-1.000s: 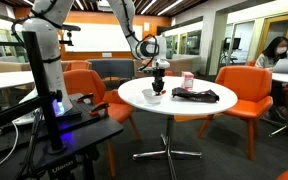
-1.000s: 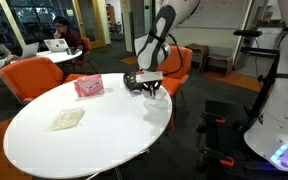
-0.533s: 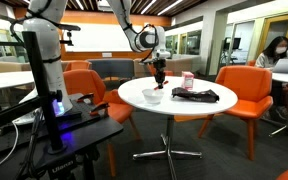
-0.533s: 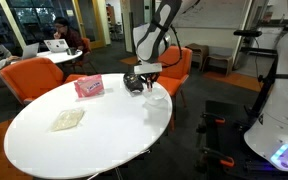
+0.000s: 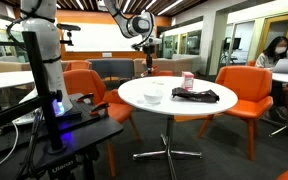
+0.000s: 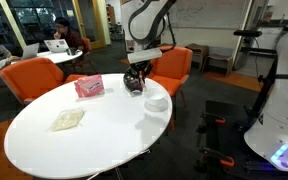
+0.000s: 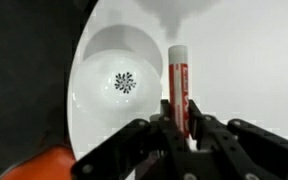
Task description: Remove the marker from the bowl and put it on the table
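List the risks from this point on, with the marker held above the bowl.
1. The gripper pinches the marker only at one end, so it might pivot or slip out.
2. In an exterior view the gripper hangs high above the table. Released from there, the marker would likely bounce or roll off.
3. The bowl lies just beside the marker in the wrist view, so a drop here may land back inside.
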### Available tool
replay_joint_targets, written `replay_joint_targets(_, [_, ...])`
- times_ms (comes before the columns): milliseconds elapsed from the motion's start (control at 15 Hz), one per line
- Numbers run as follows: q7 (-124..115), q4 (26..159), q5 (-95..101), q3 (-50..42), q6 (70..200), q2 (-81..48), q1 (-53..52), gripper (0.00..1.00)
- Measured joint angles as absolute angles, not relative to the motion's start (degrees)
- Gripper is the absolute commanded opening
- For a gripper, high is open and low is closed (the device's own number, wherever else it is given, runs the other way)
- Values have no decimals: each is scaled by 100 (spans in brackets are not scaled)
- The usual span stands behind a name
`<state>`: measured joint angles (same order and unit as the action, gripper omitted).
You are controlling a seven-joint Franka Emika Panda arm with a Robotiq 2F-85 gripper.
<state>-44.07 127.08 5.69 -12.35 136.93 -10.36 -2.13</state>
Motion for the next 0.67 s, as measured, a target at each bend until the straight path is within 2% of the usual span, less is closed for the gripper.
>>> replay_joint_targets(333, [-3451,12702,450,-734,13484,-1453,-208,5])
replay_joint_targets(667, [-2663,12641,464,-444,13885,-2148,-232,5])
